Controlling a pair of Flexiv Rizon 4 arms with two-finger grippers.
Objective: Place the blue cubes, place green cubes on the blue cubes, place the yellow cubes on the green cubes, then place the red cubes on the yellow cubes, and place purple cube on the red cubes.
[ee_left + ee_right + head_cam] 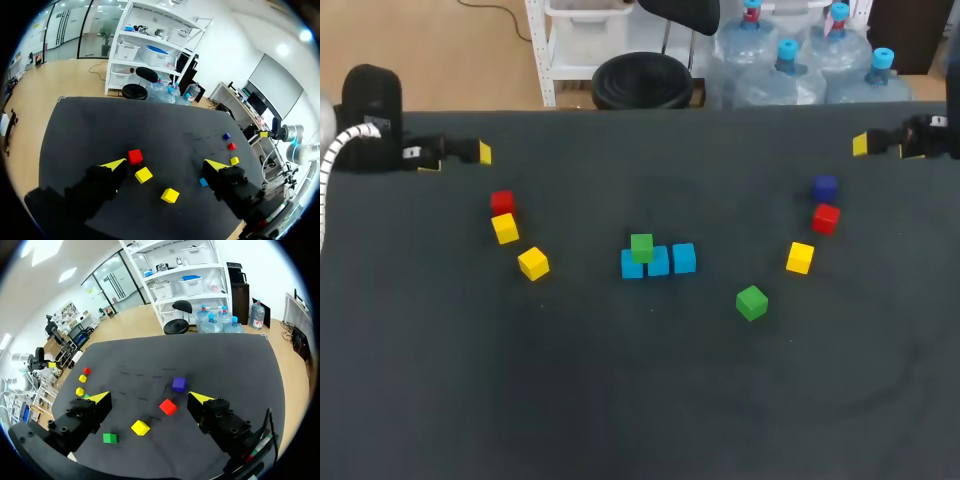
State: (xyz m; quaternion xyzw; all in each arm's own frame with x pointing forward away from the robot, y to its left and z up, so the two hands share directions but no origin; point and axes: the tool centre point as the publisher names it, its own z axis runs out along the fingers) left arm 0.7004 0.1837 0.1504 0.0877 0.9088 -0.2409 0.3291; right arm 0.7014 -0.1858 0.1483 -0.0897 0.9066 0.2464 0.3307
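Three blue cubes point(660, 261) stand in a row at the table's middle, with a green cube point(641, 247) on the left end. A second green cube point(751, 302) lies loose to the right. A red cube point(502, 202) and two yellow cubes point(505, 228) point(533, 263) lie at the left. The purple cube point(825, 187), another red cube point(825, 217) and a yellow cube point(800, 257) lie at the right. My left gripper point(485, 153) point(166, 164) hangs open and empty at the far left. Far right, my right gripper point(860, 145) point(150, 397) is open and empty too.
The black table point(640, 400) has wide bare room along its front half. Its back edge runs just behind both grippers.
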